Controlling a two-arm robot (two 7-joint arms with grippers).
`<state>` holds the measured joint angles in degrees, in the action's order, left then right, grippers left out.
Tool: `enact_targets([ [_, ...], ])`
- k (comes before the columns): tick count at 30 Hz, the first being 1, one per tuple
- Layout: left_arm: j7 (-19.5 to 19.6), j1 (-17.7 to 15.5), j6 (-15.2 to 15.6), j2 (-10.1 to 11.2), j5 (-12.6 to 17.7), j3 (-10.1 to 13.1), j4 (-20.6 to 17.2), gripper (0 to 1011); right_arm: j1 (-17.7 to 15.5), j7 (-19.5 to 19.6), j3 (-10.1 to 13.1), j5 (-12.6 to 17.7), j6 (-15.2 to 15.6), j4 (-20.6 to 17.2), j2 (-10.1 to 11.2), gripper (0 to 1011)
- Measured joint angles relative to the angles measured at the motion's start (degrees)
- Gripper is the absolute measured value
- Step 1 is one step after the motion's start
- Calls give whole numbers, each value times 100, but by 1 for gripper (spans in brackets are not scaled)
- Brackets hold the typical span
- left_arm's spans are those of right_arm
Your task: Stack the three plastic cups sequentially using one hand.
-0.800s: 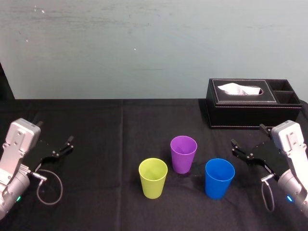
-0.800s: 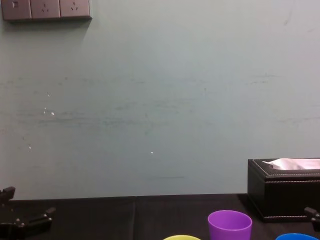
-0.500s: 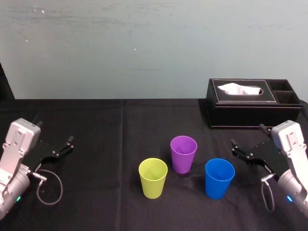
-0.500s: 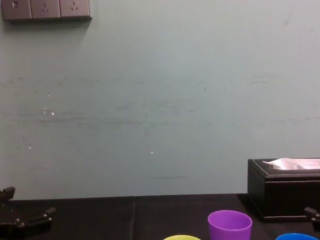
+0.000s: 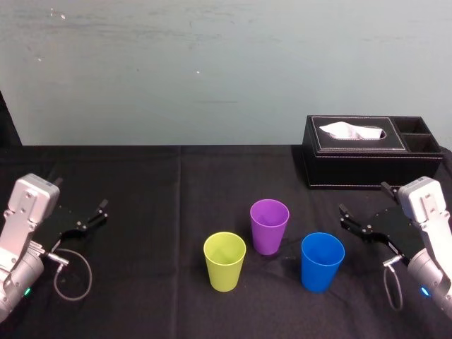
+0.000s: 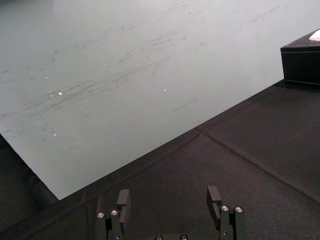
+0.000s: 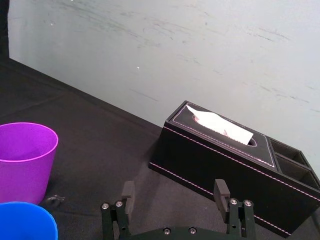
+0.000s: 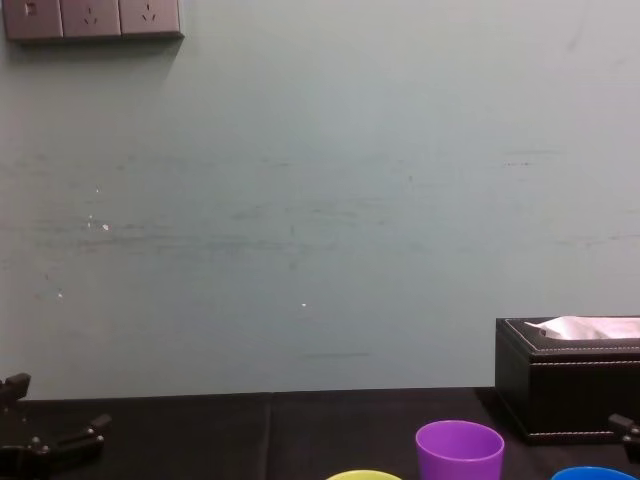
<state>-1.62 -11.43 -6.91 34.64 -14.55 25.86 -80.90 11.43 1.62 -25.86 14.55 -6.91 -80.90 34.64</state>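
from my head: the yellow-green cup (image 5: 224,261), purple cup (image 5: 269,226) and blue cup (image 5: 322,261) stand upright, apart, on the black table (image 5: 162,198); my right gripper (image 5: 363,198) rests near the blue one, my left gripper (image 5: 81,194) well off to the left. from each wrist: both pairs of jaws are spread wide.

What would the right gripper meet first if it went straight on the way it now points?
Probably the black rectangular tissue box, dead ahead of the open right gripper; the purple plastic cup stands aside. The left gripper sits far left.
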Motion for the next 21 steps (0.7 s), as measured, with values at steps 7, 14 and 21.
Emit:
enact_targets([
  [7, 0, 0, 0, 0, 0, 0, 0, 1000, 0, 0, 0, 0, 0, 0, 0, 1004],
  [14, 0, 0, 0, 0, 0, 0, 0, 1000, 0, 0, 0, 0, 0, 0, 0, 1004],
  [21, 0, 0, 0, 0, 0, 0, 0, 1000, 0, 0, 0, 0, 0, 0, 0, 1004],
])
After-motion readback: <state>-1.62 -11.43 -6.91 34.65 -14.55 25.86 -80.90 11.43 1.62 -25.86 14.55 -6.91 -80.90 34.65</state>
